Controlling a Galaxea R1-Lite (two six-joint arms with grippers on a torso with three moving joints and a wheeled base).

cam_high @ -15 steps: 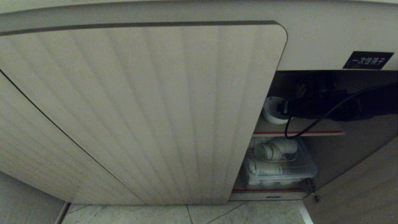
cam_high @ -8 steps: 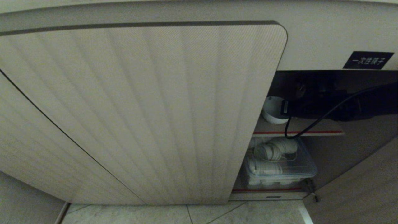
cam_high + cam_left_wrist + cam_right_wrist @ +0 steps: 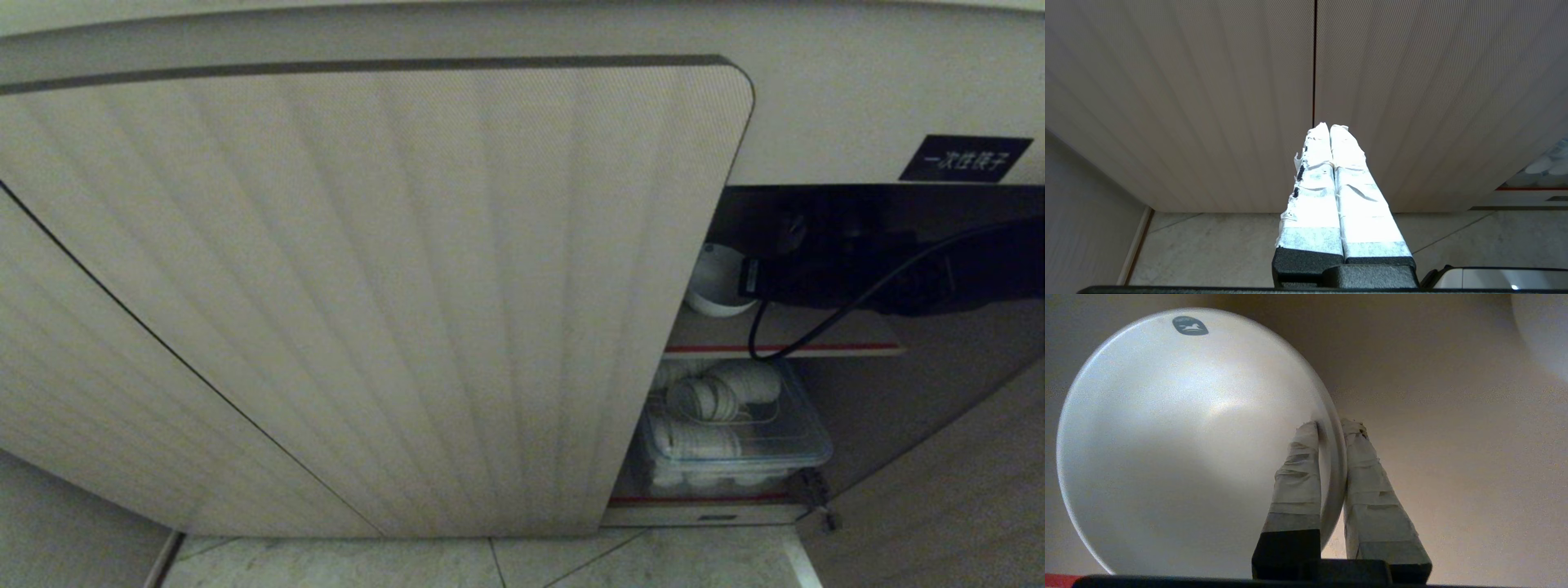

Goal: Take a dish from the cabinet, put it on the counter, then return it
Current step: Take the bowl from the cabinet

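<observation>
My right pincer (image 3: 1331, 428), reaching in from three o'clock, is clamped across the rim of the small round white ceramic bowl (image 3: 1180, 445) on the cabinet's (image 3: 367, 286) upper brown red-edged shelf (image 3: 784, 336).

Glossy white dish (image 3: 1180, 445), seemingly ceramic; matt ribbed cabinet (image 3: 367, 286) door; tape-wrapped pincer fingers (image 3: 1296, 473).

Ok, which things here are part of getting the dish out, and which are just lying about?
Part of the job:
- white bowl, its rim pinched by the right gripper
- cabinet and its upper shelf

Just lying about:
- clear tub of stacked white bowls on the lower shelf
- black label
- left gripper, parked outside the closed doors
</observation>
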